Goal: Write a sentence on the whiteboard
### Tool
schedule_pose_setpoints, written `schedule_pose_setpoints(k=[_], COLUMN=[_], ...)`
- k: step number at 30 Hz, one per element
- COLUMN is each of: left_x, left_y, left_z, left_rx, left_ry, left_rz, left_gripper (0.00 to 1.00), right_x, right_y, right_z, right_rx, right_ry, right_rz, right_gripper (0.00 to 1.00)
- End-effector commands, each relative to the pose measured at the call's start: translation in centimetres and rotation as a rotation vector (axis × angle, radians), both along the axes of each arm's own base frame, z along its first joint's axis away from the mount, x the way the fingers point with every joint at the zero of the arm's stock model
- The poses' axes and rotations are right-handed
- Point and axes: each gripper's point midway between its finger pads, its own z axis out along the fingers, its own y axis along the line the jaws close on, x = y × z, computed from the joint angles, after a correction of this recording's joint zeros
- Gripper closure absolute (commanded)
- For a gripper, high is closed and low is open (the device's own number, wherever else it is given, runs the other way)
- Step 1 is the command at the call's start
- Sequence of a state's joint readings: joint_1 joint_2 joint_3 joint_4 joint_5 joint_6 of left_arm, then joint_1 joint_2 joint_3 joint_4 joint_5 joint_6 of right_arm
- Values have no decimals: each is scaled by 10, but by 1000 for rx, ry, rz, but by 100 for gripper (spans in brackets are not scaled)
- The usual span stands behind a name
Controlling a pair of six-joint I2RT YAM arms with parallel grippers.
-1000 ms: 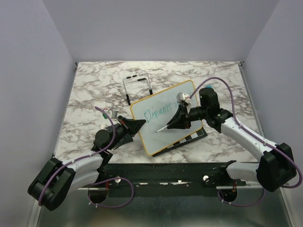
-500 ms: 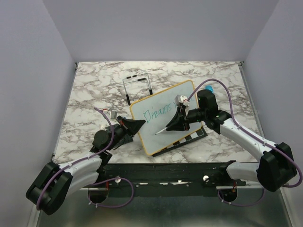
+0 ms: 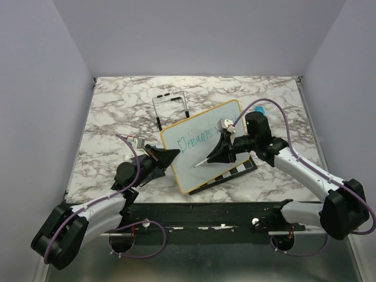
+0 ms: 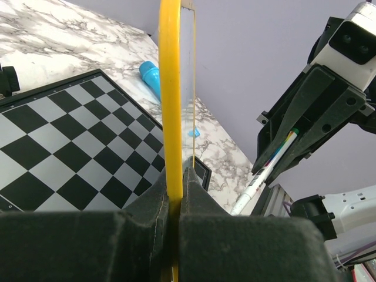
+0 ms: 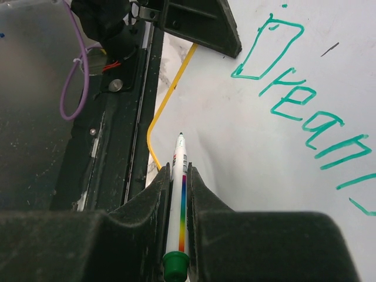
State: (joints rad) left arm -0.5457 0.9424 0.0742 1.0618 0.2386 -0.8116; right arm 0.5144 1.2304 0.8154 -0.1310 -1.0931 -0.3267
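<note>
L gripper (image 3: 167, 154), lower left of centre in top view: jaws closed on the yellow rim of the whiteboard (image 3: 189, 174), and L wrist view showed the rim pinched edge-on. No shift there vs 1 s ago. Board sat mid-frame, held tilted over the chessboard (image 3: 233, 171). Sentence (image 3: 198, 139) so far read "Dreams" plus more letters partly hidden by the R gripper, top line only.

Change: R gripper (image 3: 212, 157), right of centre, jaws closed on the marker (image 3: 202, 160), had nudged slightly left/down. No new ink that I could tell. Tip sat over blank board below and slightly right of the "D"; contact y/n can't tell. Prob. lining up for next line, so most of the sentence was left.

Room: plenty of blank board right of and below the tip. Edges: board's left rim close to tip in R wrist view, L jaws just past it, so little margin leftward. Wire stand (image 3: 170, 108) behind the board and blue tube (image 3: 259, 110) upper right were both well apart from the pen.
</note>
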Motion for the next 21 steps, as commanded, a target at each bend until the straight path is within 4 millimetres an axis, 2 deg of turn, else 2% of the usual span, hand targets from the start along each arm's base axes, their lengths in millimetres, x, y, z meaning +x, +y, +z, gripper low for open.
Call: schedule_pose_setpoints(k=[1,6,13,15,21], left_x=[1,1,2,2,2], left_y=[3,2,2,1,1], left_z=[-6,-5,-5,-8,-9], left_rx=[58,65,74,77,75], left_ry=[-35,-38,-43,-36,-25], left_rz=[19,21,21,19,22], left_gripper=[100,100,100,100,100], right_x=[6,15,20,17,12], right_y=[-6,-20,-22,-20,-9], right_z=[24,58,78,78,51], right_rx=[33,76,93,103,90], right_ry=[-43,-75,-74,-41,8], right_rz=[-14,-74,-108,-88,-61], right_gripper=[99,99,99,99,99])
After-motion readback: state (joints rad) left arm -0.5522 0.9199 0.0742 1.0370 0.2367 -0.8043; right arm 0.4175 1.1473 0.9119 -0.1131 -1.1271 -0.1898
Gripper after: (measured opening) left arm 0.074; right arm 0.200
